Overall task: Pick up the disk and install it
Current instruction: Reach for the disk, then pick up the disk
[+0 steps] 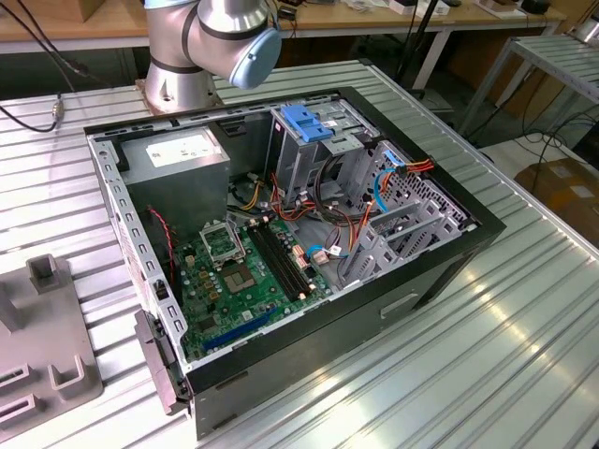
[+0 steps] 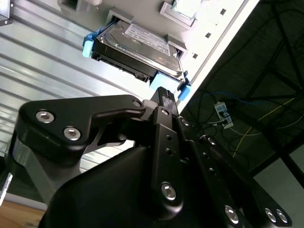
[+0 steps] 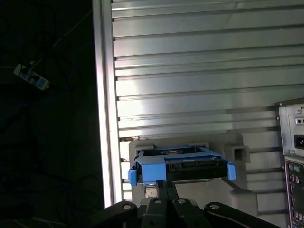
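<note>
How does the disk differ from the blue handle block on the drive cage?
The disk is a grey metal drive with a white label, only framed in blue; the handle block is all blue plastic. The disk lies in a grey holder on the slatted table, while the handle block sits atop the drive cage inside the computer case. Both show bright blue plastic.

We've got the ribbed metal table [image 1: 487, 355]: open computer case [image 1: 440, 281] mid-frame, arm's base [image 1: 173, 89] upper left, grey fixture [image 1: 56, 365] lower left, all sitting on it. In the first wrist view, a grey holder [image 3: 237, 154] on it cradles the disk [image 3: 183, 164].
</note>
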Available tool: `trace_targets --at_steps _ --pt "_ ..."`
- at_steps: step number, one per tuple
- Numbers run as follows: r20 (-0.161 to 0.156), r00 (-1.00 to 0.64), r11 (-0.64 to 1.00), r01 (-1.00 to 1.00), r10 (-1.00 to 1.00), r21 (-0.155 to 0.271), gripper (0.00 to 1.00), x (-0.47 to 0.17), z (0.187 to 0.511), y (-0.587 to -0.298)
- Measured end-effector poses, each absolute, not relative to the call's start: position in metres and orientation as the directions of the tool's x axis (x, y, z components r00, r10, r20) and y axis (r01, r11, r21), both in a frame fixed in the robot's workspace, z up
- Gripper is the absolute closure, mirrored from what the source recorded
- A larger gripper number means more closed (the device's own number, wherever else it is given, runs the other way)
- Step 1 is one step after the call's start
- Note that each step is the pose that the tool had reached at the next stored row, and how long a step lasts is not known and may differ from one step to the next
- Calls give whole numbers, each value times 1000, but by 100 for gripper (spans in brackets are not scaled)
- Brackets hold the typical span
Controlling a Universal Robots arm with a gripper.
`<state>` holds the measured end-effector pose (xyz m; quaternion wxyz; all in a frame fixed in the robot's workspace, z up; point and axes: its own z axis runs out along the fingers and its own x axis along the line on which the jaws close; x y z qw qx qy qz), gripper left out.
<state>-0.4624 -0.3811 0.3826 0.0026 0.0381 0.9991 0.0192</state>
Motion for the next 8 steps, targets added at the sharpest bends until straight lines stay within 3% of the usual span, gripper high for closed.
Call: trace_targets --at_steps 8 --pt "-4 -997 996 76 76 39 90 -464 382 -381"
